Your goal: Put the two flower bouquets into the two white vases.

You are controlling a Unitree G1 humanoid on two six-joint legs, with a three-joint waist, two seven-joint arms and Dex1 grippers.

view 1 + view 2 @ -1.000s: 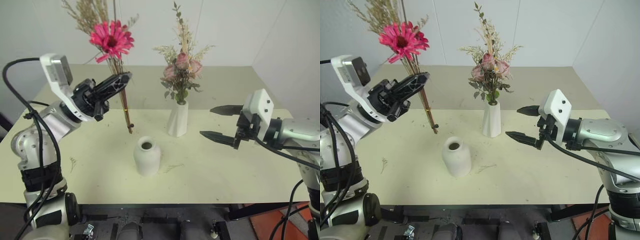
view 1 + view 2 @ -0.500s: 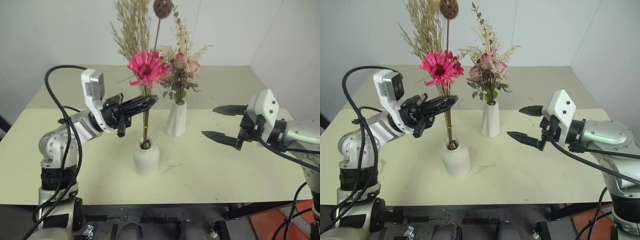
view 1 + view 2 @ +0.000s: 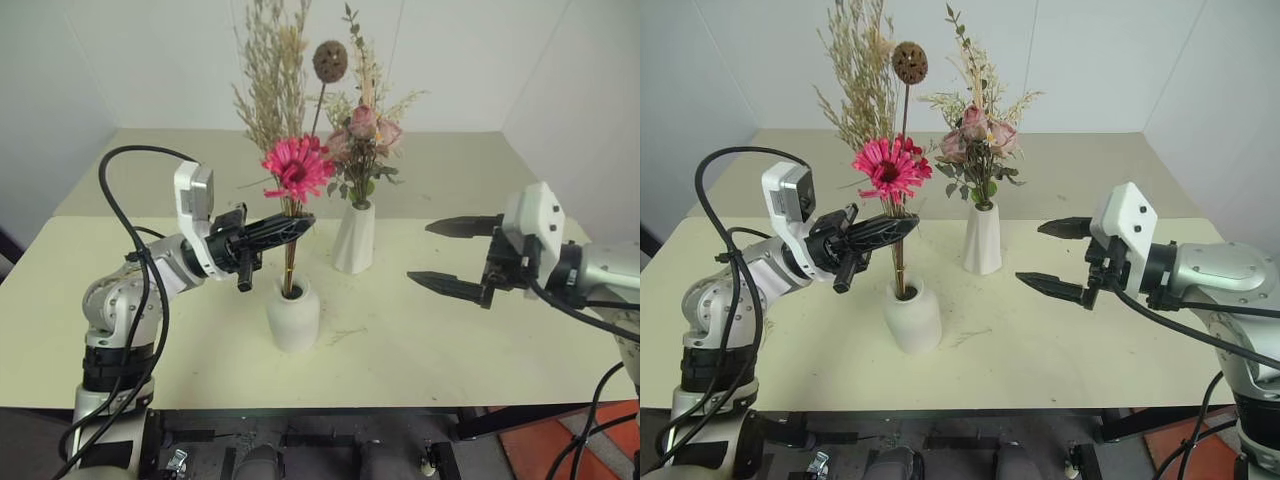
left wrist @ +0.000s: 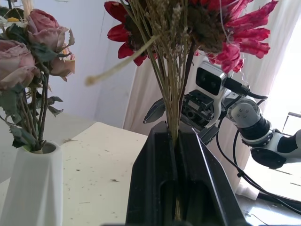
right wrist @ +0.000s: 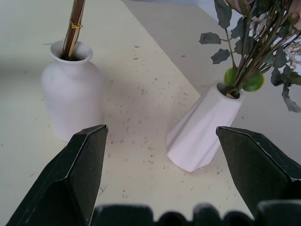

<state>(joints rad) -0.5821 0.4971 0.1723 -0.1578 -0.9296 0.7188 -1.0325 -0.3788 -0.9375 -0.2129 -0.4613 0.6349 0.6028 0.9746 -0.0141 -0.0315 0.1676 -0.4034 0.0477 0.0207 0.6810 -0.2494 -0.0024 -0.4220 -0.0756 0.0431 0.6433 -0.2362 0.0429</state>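
I count two bouquets, two vases, and my two grippers over one pale, speckled table [image 3: 150, 340]. On the left, my left gripper [image 3: 300, 221] is clamped on the stems of the thin bouquet [image 3: 291, 165] — dry tan grasses, one brown seed head, two magenta-red daisies (petals frayed, seen up close). Its stem ends sit down in the mouth of the squat vase [image 3: 293, 313], which is matte white, rounded, short-necked, with a thin gold band around the stems just above the rim. Just beyond it stands the tall vase [image 3: 355, 240], white, a faceted narrow cone, holding the rose bouquet [image 3: 362, 140] — pale pink roses, green leaves, beige sprigs. On the right, my right gripper [image 3: 448, 256] hangs above the table with its black tapered fingers spread wide, grasping nothing.
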